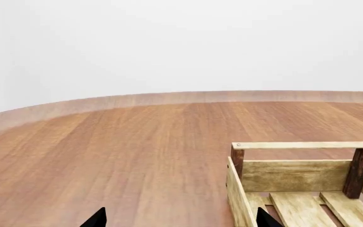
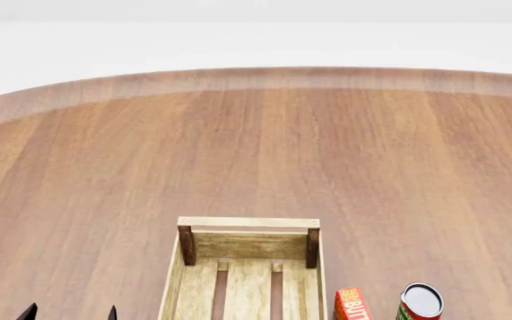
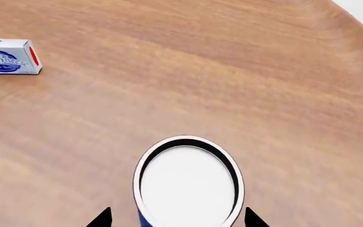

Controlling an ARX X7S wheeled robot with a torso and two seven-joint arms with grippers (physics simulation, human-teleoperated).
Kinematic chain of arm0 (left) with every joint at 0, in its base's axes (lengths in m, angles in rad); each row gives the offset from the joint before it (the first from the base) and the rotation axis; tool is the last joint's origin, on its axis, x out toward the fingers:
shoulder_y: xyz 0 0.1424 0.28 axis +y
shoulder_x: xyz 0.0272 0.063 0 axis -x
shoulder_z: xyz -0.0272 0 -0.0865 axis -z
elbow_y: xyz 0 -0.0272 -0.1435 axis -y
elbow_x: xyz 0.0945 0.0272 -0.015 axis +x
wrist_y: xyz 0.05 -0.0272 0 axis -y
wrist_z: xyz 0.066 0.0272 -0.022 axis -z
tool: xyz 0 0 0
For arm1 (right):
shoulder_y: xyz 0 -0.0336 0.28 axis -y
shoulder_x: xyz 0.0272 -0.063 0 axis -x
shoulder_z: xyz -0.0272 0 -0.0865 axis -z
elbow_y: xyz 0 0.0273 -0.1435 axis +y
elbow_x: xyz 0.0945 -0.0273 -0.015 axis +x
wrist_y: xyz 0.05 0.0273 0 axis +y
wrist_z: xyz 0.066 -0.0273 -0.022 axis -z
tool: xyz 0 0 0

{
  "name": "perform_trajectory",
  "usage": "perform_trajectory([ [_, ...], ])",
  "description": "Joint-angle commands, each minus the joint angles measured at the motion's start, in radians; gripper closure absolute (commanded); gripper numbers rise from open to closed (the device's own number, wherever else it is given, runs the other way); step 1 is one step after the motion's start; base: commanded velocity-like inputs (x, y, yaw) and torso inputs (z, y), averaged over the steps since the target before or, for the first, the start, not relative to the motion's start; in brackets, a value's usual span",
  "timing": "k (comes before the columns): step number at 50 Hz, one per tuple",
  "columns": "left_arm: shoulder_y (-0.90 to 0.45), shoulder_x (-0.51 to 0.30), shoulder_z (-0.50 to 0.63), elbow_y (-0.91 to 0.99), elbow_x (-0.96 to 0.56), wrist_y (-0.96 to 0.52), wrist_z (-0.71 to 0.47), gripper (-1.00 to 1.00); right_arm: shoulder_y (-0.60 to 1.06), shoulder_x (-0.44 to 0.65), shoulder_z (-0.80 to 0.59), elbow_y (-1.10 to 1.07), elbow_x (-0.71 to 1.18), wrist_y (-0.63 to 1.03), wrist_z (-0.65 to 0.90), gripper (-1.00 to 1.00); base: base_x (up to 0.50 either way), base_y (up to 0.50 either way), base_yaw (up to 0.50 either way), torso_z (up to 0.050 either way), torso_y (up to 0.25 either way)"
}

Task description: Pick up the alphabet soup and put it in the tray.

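The alphabet soup (image 3: 188, 182) shows only in the right wrist view, upright on the wood table, with a pale white top and a strip of blue label under the rim. My right gripper (image 3: 176, 220) is open, one dark fingertip on each side of the can and a small gap between each tip and it. The tray (image 2: 247, 222) is a light-wood crate with dark corner posts, low in the middle of the head view. My left gripper (image 2: 69, 313) is open and holds nothing, just left of the tray (image 1: 301, 145); its tips (image 1: 96, 218) hang over bare table.
A red butter box (image 2: 351, 303) and a red-and-green can (image 2: 421, 301) stand just right of the tray. A blue-and-white cream cheese box (image 3: 8, 56) lies on the table farther from the right gripper. The round table's edge (image 2: 256, 75) curves along the far side.
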Motion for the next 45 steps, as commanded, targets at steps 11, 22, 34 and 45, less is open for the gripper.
perform_trajectory([
  [11, -0.003, -0.007, 0.007, -0.002, -0.008, 0.003, -0.005, -1.00, 0.011, 0.005, -0.008, 0.043, -0.001, -0.020, -0.002, -1.00, 0.00, 0.00, 0.00, 0.000, 0.000],
  [22, -0.004, -0.010, 0.011, -0.002, -0.012, 0.004, -0.009, -1.00, 0.020, 0.008, -0.015, 0.066, -0.002, -0.027, -0.003, -1.00, 0.00, 0.00, 0.00, 0.000, 0.000],
  [34, -0.003, -0.013, 0.016, 0.001, -0.013, 0.005, -0.013, -1.00, 0.020, 0.011, -0.024, 0.065, -0.005, -0.034, -0.002, 1.00, 0.00, 0.00, 0.00, 0.000, 0.000],
  [45, -0.001, -0.017, 0.022, 0.005, -0.014, 0.006, -0.019, -1.00, -0.010, 0.018, -0.045, -0.031, -0.022, -0.026, 0.021, 1.00, 0.00, 0.00, 0.00, 0.000, 0.000],
])
